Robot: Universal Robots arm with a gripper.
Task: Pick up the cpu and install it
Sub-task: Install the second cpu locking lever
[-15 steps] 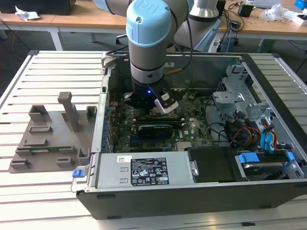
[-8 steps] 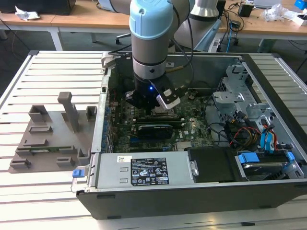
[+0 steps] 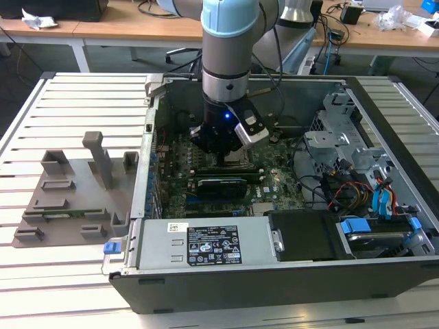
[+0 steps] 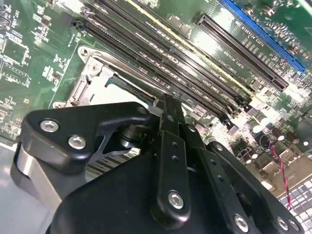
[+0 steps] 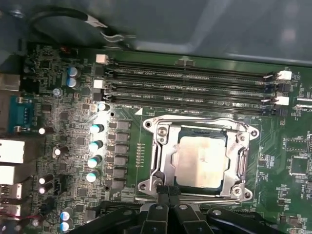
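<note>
A: Where was the cpu (image 5: pixel 201 161)?

B: Seated flat inside the socket frame (image 5: pixel 161 151) on the motherboard (image 5: pixel 63 126).

A: And the gripper (image 5: pixel 168 194)?

B: Its fingers were together, holding nothing, at the frame's edge beside the chip.

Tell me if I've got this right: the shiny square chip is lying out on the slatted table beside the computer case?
Not quite. The cpu is not on the slatted table; it sits inside the metal socket frame on the green motherboard, within the computer case. The first wrist view shows it.
</note>
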